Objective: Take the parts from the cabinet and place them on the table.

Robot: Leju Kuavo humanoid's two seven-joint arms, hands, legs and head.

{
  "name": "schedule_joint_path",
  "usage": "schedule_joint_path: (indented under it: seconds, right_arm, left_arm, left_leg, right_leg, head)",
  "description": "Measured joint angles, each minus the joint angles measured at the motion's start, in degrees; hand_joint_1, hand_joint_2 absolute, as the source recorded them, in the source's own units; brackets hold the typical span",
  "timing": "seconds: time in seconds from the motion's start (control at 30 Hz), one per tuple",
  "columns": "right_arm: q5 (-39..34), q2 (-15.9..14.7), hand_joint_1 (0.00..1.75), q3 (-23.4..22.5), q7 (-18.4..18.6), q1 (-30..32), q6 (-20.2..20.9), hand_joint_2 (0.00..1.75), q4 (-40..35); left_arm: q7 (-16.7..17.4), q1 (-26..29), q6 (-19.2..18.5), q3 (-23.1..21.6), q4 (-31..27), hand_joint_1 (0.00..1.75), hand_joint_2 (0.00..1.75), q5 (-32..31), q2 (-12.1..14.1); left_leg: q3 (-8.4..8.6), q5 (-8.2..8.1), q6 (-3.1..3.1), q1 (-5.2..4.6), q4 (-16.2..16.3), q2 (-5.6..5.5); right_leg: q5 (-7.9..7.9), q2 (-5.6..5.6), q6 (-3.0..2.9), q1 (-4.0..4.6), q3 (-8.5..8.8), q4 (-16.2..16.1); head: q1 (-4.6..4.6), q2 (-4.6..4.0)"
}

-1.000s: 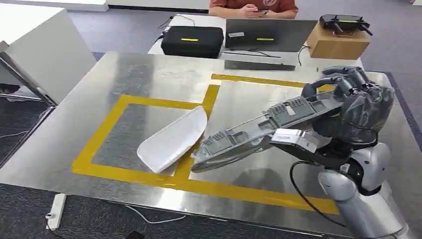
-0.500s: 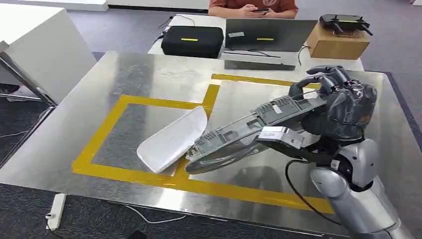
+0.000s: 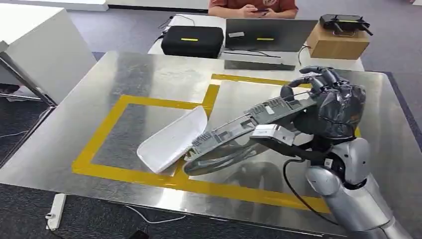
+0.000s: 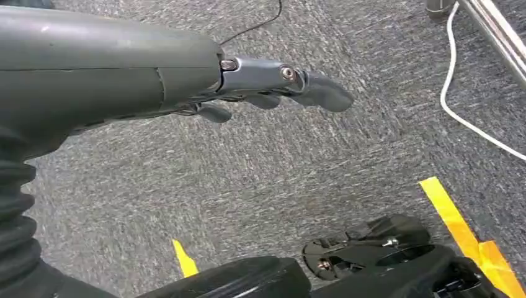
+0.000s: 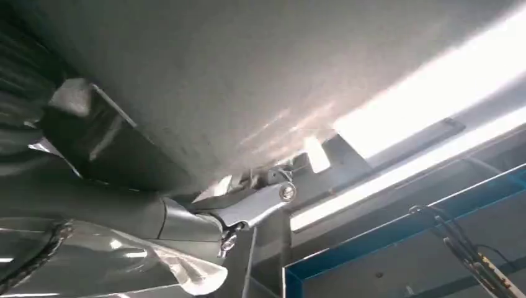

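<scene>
In the head view, my right robot hand [image 3: 326, 97] grips one end of a long grey part [image 3: 244, 130]. The far end of that part hangs low, just beside a white part [image 3: 171, 139] that lies on the counter [image 3: 149, 74]. I think the job now is to set the grey part down. I should lower it flat and slowly, and not bump the white part, then let go. I count one grey part, one white part, and one person sitting far behind the robot hand.

In the left wrist view, my left robot hand [image 4: 273, 93] hangs over the floor, holding nothing, fingers out.

In the right wrist view, I see the grey part close up against the hand.
</scene>
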Motion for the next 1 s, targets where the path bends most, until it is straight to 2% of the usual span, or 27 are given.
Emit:
schedule_joint_path:
  seconds: [0.1, 0.13, 0.33, 1.0]
  right_arm:
    - [0.09, 0.09, 0.00, 0.00, 0.07, 0.01, -0.02, 0.00, 0.26]
    - [0.26, 0.09, 0.00, 0.00, 0.07, 0.00, -0.02, 0.00, 0.33]
    - [0.79, 0.09, 0.00, 0.00, 0.44, 0.04, -0.02, 0.00, 0.52]
    - [1.40, 0.09, 0.00, -0.42, 1.05, -0.65, 1.20, 0.00, 0.68]
  left_arm:
    - [0.00, 0.00, -0.07, -0.02, 0.02, 0.00, 1.75, 0.00, 0.04]
    - [0.00, 0.00, -0.04, -0.04, 0.02, 0.00, 0.00, 0.02, 0.06]
    - [1.01, 0.30, 0.63, -0.15, 0.15, 0.00, 0.00, 0.04, 0.17]
    - [0.44, 0.38, 0.96, -0.59, 0.44, 0.00, 0.00, 0.52, 0.24]
  left_leg:
    - [0.00, 0.00, 0.00, 0.00, 0.00, 0.00]
    - [0.00, 0.00, 0.00, 0.00, 0.00, 0.00]
    - [-0.02, 0.00, 0.00, 0.00, 0.00, 0.00]
    - [-0.04, 0.01, -0.01, 0.00, 0.00, 0.00]
  right_leg:
    - [0.00, 0.00, 0.00, 0.00, 0.00, 0.00]
    - [0.00, 0.00, 0.00, 0.00, 0.00, 0.00]
    - [0.00, 0.00, 0.00, 0.00, -0.03, 0.00]
    - [0.01, 0.01, -0.01, 0.00, -0.06, 0.00]
  head:
    - [0.02, 0.00]
    - [0.00, 0.00]
    - [0.02, 0.00]
    - [0.02, 0.00]
